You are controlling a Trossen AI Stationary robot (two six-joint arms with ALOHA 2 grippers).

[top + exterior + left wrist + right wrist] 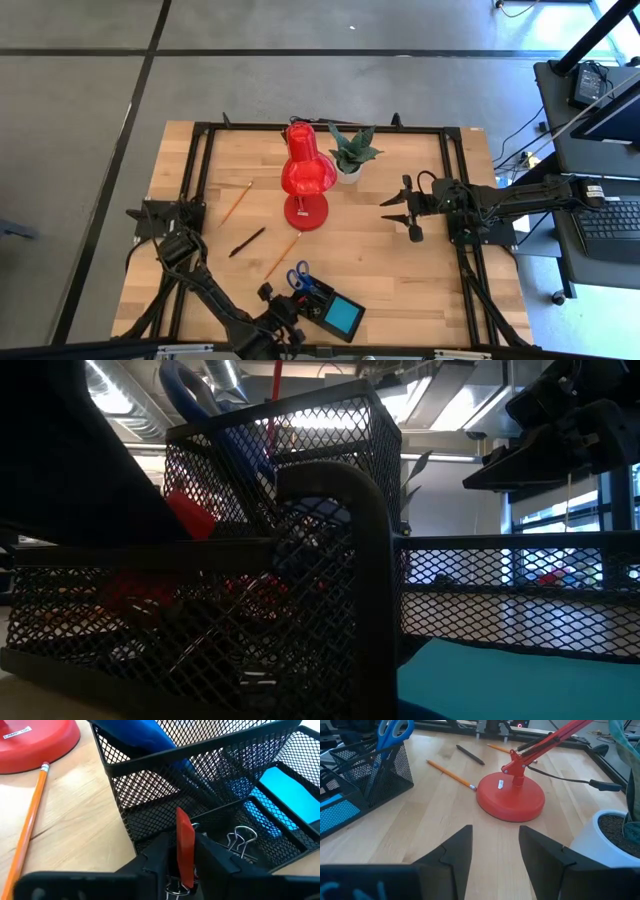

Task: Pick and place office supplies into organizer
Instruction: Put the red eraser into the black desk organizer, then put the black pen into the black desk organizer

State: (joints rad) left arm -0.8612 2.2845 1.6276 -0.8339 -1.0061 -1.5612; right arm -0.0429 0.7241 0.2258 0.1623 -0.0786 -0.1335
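The black mesh organizer (322,300) stands near the table's front edge, with blue-handled scissors (299,277) upright in its tall cup (200,785) and a blue note pad (343,316) in its tray. My left gripper (182,855) is open over a low compartment holding wire clips (240,840). A small red block (185,845) stands on edge between its fingers. Two orange pencils (235,203) (283,255) and a black pen (247,241) lie on the table. My right gripper (400,215) waits open at mid-right, nothing between its fingers. My left gripper comes at the organizer slanting down from the near left, its fingers on either side of the red block's flat faces (187,870). The gap looks wider than the block. Whether a finger touches the block, I cannot tell. The block's lower end reaches down among the clips.
A red desk lamp (305,175) stands at mid-table, its round base (512,800) next to one pencil's end. A small potted plant (352,152) stands to the right of the lamp. A black frame (200,180) runs around the table top. Bare wood lies between lamp and right gripper.
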